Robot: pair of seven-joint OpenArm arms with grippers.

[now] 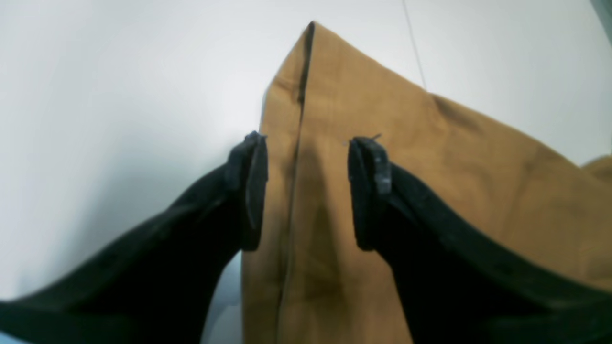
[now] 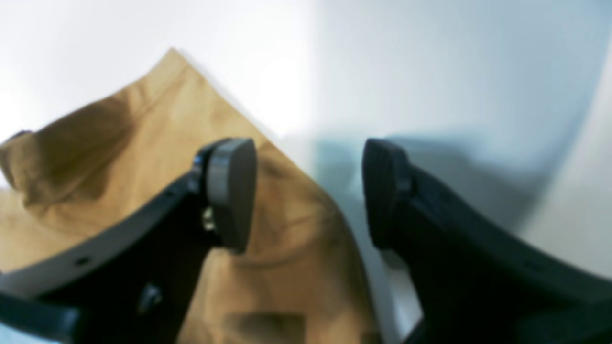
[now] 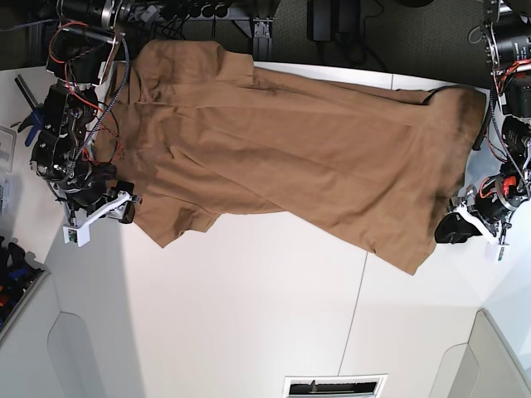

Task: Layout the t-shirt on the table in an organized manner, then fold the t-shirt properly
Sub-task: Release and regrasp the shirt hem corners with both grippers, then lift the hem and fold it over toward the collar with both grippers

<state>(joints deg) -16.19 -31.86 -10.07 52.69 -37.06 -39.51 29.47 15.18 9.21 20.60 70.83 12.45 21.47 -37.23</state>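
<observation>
Base view showed the t-shirt [image 3: 299,157] stretched lengthwise across the bench [image 3: 249,315], between both arms. Left end effector [image 1: 306,191] and right end effector [image 2: 306,191] gaped open, empty, each straddling a shirt edge.

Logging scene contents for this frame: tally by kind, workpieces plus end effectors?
t-shirt, tan-brown, spread on the table: 1
end effectors, both open, left end effector and right end effector: 2
Total: 3
</observation>
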